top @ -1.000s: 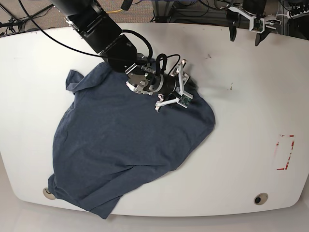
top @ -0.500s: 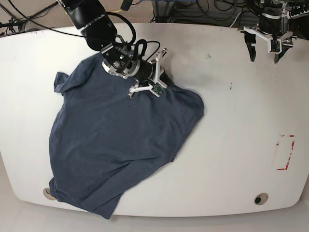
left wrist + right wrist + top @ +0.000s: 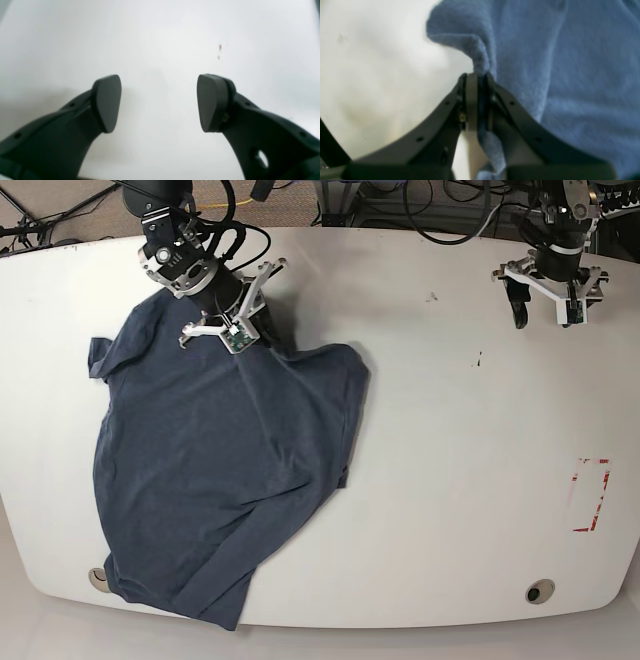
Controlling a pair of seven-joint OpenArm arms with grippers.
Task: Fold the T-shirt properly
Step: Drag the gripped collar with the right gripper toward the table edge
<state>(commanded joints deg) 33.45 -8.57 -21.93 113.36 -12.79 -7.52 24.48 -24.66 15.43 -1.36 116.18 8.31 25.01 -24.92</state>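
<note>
A: Item one, the T-shirt (image 3: 215, 460)?

B: Dark slate-blue, heathered. It lies crumpled across the left half of the base view, on the white table (image 3: 460, 430). Its lower hem hangs over the table's near edge at lower left. One sleeve points toward the left edge of the frame. The lettering is not visible.

A: Item two, the right gripper (image 3: 262, 332)?

B: Upper left of the base view, at the shirt's top edge. In the right wrist view its jaws are pressed together on a pinched ridge of blue cloth (image 3: 520, 62), with fabric running between the fingers (image 3: 470, 100) and bunching below them.

A: Item three, the left gripper (image 3: 547, 315)?

B: Upper right of the base view, well apart from the shirt. Its jaws stand wide apart and hold nothing. The left wrist view shows both dark pads (image 3: 107, 102) over bare tabletop.

A: Other entries?

B: A small reddish speck (image 3: 220, 47) on the table beyond the pads. A red-marked rectangle (image 3: 590, 495) near the right edge of the base view. A round fitting (image 3: 540, 591) at lower right.
</note>
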